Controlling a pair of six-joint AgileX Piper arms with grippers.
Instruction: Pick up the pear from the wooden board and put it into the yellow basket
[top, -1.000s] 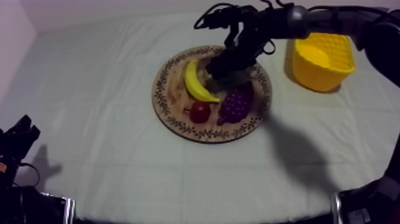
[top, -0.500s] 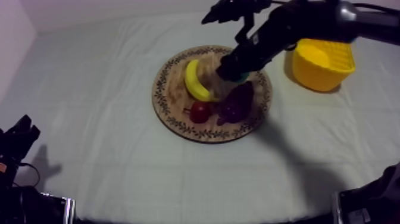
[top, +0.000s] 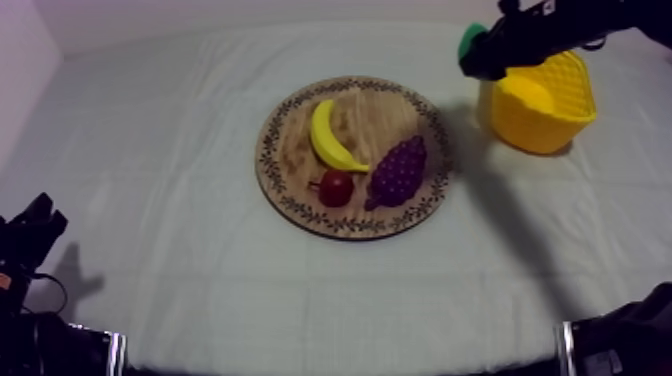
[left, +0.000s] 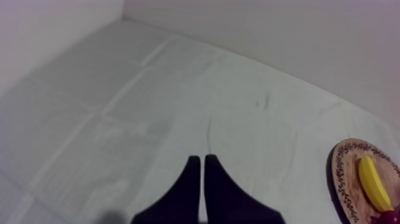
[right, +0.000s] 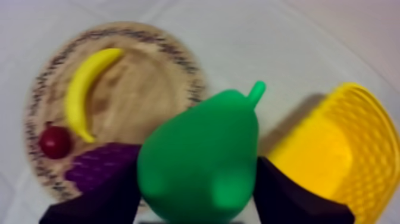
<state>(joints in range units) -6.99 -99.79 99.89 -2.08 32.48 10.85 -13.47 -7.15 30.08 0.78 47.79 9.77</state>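
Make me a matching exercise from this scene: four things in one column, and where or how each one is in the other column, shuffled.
1 pear
2 banana
3 yellow basket
4 left gripper

A lying on the wooden board
B shut on nothing
C held by the right gripper
D standing on the cloth

Pairs: 1-C, 2-A, 3-D, 4-B

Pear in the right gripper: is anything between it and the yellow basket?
Nothing visible does. The right gripper holds the pear up beside the yellow basket, whose top is open.
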